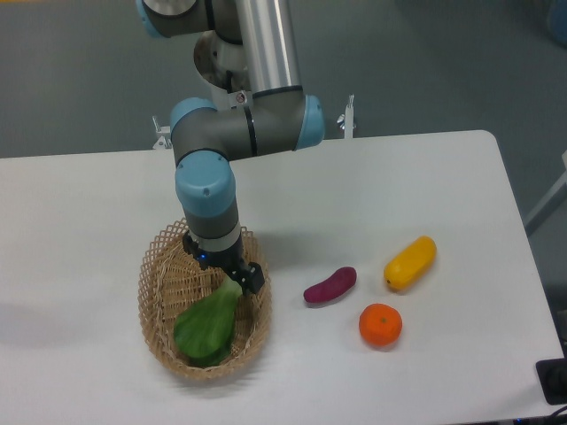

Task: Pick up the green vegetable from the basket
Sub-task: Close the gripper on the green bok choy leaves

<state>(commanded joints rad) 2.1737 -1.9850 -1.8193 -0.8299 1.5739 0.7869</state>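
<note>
Gripper point(232, 276) is low inside the basket point(156, 266), and its fingers are at the pale stem end of the green vegetable point(209, 325); I cannot tell if they are closed on it. This vegetable lies in the basket. On the white table point(399, 177), to the right, are a purple piece point(330, 285), a yellow fruit point(410, 262) and an orange point(380, 324).

No readable text, label, brand, number or sign appears on anything in the camera view.
</note>
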